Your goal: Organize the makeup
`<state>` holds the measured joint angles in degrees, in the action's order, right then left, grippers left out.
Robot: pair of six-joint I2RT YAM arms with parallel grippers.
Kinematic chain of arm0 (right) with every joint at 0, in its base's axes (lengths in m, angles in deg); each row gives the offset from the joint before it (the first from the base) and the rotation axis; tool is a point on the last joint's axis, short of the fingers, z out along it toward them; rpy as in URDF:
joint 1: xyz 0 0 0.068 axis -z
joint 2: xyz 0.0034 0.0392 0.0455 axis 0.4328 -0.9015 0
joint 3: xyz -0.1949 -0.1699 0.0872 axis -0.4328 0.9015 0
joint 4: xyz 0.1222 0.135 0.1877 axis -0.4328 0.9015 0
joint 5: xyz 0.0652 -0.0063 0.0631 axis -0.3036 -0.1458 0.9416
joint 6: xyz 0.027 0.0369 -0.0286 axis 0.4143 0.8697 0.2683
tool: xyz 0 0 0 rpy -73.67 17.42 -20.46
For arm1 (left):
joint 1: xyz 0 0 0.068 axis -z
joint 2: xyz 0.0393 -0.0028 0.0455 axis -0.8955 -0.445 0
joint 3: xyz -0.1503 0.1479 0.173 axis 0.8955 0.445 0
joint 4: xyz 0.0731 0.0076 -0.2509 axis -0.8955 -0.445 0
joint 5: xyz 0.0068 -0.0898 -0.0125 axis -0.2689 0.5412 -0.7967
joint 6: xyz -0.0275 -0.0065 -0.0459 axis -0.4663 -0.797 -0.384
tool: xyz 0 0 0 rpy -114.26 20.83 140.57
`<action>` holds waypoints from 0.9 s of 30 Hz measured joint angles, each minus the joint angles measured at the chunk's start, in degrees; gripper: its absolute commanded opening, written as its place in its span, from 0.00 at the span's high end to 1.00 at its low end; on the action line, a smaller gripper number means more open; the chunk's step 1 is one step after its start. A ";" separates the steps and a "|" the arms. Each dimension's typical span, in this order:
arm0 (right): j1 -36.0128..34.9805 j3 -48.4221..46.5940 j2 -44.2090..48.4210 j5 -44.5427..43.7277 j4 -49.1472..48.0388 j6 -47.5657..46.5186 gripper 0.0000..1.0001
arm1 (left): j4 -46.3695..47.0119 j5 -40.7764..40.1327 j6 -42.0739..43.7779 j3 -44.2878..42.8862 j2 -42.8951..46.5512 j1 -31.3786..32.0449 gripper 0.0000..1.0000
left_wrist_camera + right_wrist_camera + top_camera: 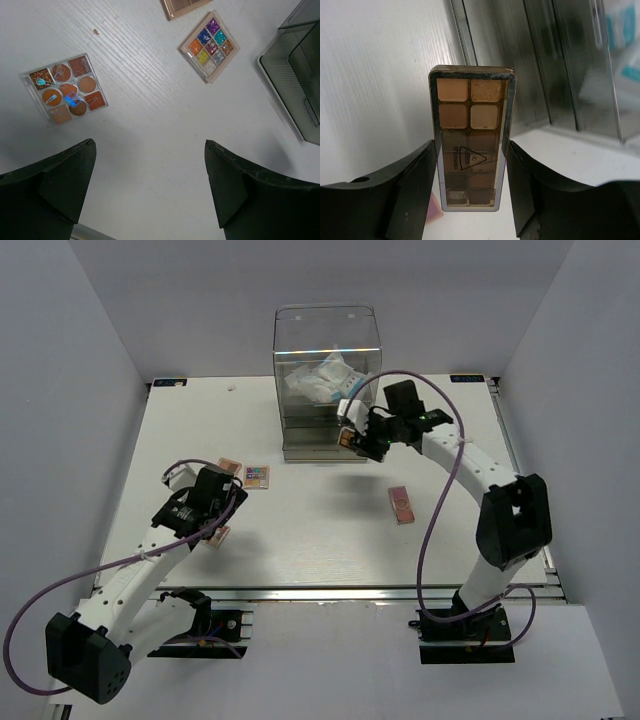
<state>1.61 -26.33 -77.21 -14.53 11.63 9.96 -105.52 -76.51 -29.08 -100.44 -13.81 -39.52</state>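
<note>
**1. Nearest.** Left gripper [150, 167]: jaws spread wide, holding nothing, hovering over the white counter [330, 540].

**2. Just beyond it.** Three items lie flat and apart from one another:
- a clear square palette of round brown and orange pans [65, 89]
- a square palette of nine multicolour glitter pans [209, 46]
- a tan palette [229, 466], beside the glitter one

**3. Mid-counter, right side.** A pink rectangular palette [402, 504], lying alone.

**4. Farther.** Right gripper [472, 165]: closed on a long palette of beige and brown square pans [470, 100]. It is pinched by its long edges, clear of the counter and close against the front of the box.

**5. Farthest.** A tall clear acrylic drawer box [327, 330], with a white-blue crinkly packet [322, 380] lodged inside its upper part.

**Step in hand.** We judge this to be delivery of the long palette to the box.

**Next move.** We think the palette must be lined up with a compartment and slid in level before it is let go. We cannot tell whether a drawer stands open.

**In the way.** The box front itself is the main obstacle, and the packet may crowd the upper space. Four palettes on the counter await collection.
</note>
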 measured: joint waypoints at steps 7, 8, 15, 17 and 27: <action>-5.29 -9.07 -8.09 -2.71 -1.57 -1.09 1.00 | -2.91 0.02 -0.90 1.51 2.16 -0.42 0.02; -5.68 -10.43 -9.07 -3.30 -1.77 -1.20 1.00 | -3.41 0.02 -0.92 1.88 2.43 -0.50 0.02; -6.91 -19.21 -15.69 -7.78 -3.39 -1.92 1.00 | -6.25 -0.04 -1.09 2.75 4.52 -0.70 0.02; -6.91 -20.31 -17.00 -8.94 -4.02 -2.12 1.00 | -6.47 -0.07 -1.33 3.26 5.68 -0.70 0.02; -7.65 -21.05 -19.85 -11.85 -5.77 -4.11 0.95 | -8.87 -0.46 -1.97 3.91 7.52 -0.74 0.02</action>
<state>-6.04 -47.38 -97.05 -26.38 5.86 5.85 -114.39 -76.97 -31.04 -96.53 -6.29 -40.27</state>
